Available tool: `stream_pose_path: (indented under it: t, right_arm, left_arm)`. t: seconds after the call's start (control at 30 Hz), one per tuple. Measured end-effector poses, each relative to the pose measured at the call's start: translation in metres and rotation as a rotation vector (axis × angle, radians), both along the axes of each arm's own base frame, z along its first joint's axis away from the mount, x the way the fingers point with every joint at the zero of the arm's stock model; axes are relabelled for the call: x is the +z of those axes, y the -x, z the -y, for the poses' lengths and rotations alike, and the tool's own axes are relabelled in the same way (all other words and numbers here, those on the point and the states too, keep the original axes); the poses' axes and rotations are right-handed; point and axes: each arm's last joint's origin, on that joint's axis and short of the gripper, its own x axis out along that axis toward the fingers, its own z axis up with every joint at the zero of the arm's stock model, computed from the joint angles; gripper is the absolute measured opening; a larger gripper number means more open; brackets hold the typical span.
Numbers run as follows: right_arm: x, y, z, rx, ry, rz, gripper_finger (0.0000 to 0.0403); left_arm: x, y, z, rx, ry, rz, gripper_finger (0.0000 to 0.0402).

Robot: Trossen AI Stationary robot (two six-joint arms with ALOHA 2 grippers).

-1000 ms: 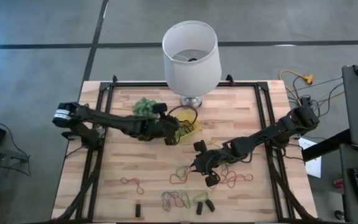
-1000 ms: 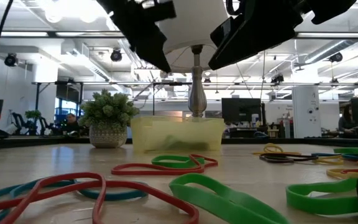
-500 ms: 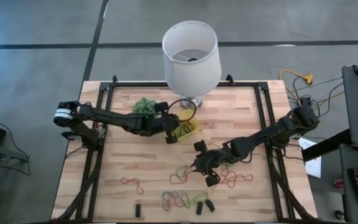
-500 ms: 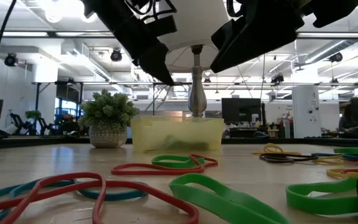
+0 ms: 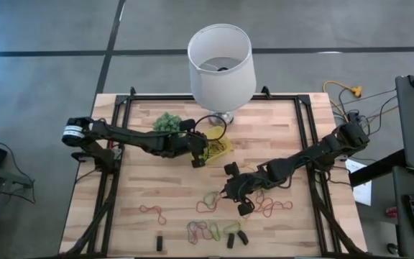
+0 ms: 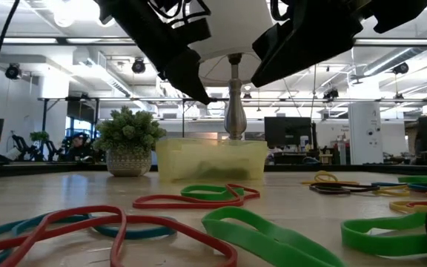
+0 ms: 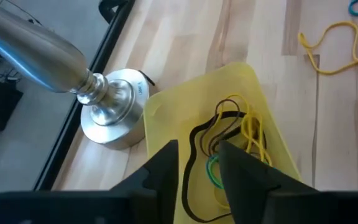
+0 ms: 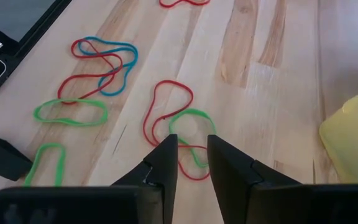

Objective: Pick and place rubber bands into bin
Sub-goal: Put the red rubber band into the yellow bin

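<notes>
The yellow bin point(image 5: 220, 147) point(image 7: 263, 102) stands on the table beside the lamp's base and holds black, yellow and green rubber bands point(image 7: 229, 134). My left gripper point(image 5: 198, 157) point(image 7: 197, 152) hangs open just above the bin, with nothing between its fingers. Loose rubber bands lie flat on the wood: a red and a green one point(image 8: 180, 127) right in front of my right gripper point(image 5: 226, 193) point(image 8: 192, 146), which hovers open above them. Others point(image 8: 104, 59) lie farther off.
A white lamp point(image 5: 221, 61) with a metal base point(image 7: 110, 115) stands at the table's far edge. A fuzzy green plant point(image 5: 167, 122) sits left of the bin. Small dark stubby pieces point(image 5: 236, 237) and more bands point(image 5: 207, 230) lie near the front edge.
My left gripper has gone a little down and toward the table's far edge over the bin. My right gripper has kept its place.
</notes>
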Motion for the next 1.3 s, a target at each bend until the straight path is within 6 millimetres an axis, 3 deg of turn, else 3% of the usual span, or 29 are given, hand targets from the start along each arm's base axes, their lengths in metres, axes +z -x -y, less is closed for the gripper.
stream_pose_path:
  t: [0.13, 0.27, 0.67, 0.83, 1.03, 1.3]
  right_arm:
    - [-0.005, 0.003, 0.001, -0.014, -0.009, -0.018, 0.0079]
    - [-0.015, 0.004, 0.001, -0.015, -0.012, -0.010, 0.0073]
    - [-0.053, -0.015, -0.001, 0.030, 0.059, -0.019, 0.0074]
    - [-0.070, -0.022, 0.004, 0.015, 0.082, -0.046, 0.0066]
    - [-0.078, -0.029, 0.014, -0.045, 0.091, -0.066, 0.0064]
    - [-0.084, -0.028, 0.023, -0.115, 0.044, -0.104, 0.0065]
  left_arm:
    - [-0.001, 0.003, 0.008, -0.007, 0.030, -0.015, 0.0117]
    - [0.001, 0.009, 0.029, -0.054, 0.051, -0.035, 0.0118]
    - [-0.008, 0.043, 0.121, -0.163, 0.050, -0.036, 0.0118]
    - [-0.017, 0.063, 0.149, -0.159, 0.011, -0.002, 0.0118]
    - [-0.016, 0.074, 0.166, -0.176, -0.026, 0.034, 0.0118]
    - [-0.013, 0.076, 0.166, -0.171, -0.034, 0.046, 0.0118]
